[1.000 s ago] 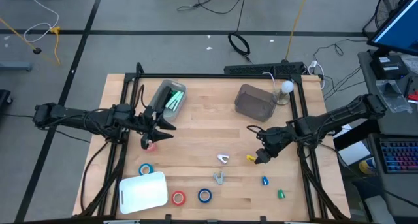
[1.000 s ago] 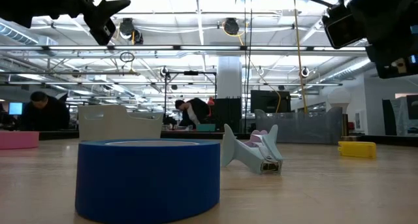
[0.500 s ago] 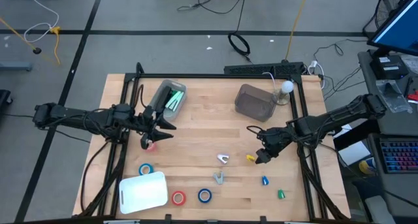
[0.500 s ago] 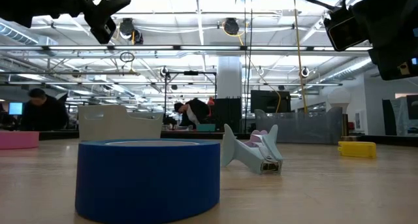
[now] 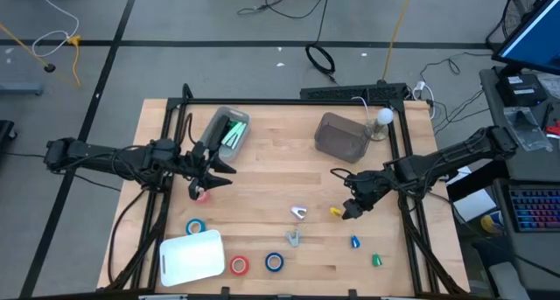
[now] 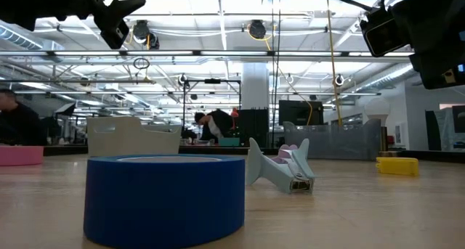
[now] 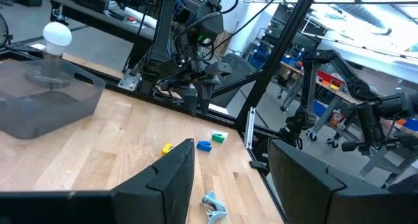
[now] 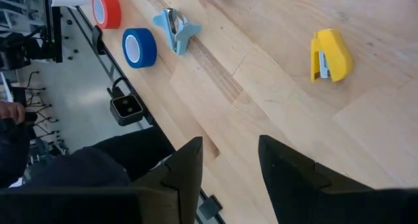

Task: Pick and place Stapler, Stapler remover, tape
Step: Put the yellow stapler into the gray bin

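Observation:
Several tape rolls lie flat on the table: a pink one (image 5: 201, 195), a blue one (image 5: 194, 226), a red one (image 5: 239, 265) and another blue one (image 5: 274, 261). Two staple removers (image 5: 298, 212) (image 5: 293, 238) lie mid-table. A small yellow stapler (image 5: 336, 212), a blue one (image 5: 354, 242) and a green one (image 5: 377, 260) lie to the right. My left gripper (image 5: 220, 170) hangs open above the table, just beyond the pink roll. My right gripper (image 5: 350, 209) is open and hovers beside the yellow stapler (image 8: 330, 54), touching nothing.
A clear bin holding green items (image 5: 227, 129) stands far left. A grey bin (image 5: 341, 136) stands far right with a white bulb-shaped thing (image 5: 383, 117) beside it. A white bin (image 5: 192, 256) sits at the near left edge. Bare wood shows mid-table.

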